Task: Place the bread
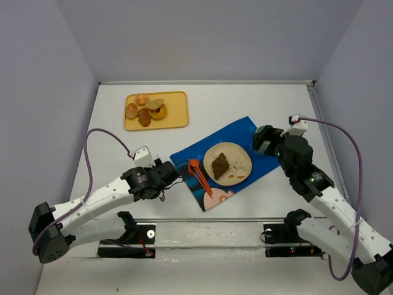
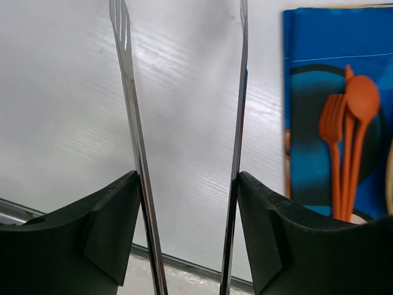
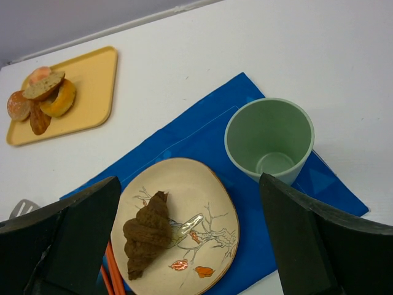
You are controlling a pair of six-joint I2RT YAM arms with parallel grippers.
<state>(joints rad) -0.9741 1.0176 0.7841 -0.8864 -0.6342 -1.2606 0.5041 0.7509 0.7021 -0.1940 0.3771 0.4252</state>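
The bread, a dark brown lumpy chunk, lies on the left half of the cream plate on the blue placemat. It also shows in the right wrist view, on the plate. My left gripper is left of the placemat over bare table. Its fingers press on the two arms of metal tongs, which stand apart with nothing between them. My right gripper is wide open and empty, above the placemat's right part.
A yellow tray with lighter pastries sits at the back left. An orange fork and spoon lie on the placemat left of the plate. An empty green cup stands on the placemat right of the plate.
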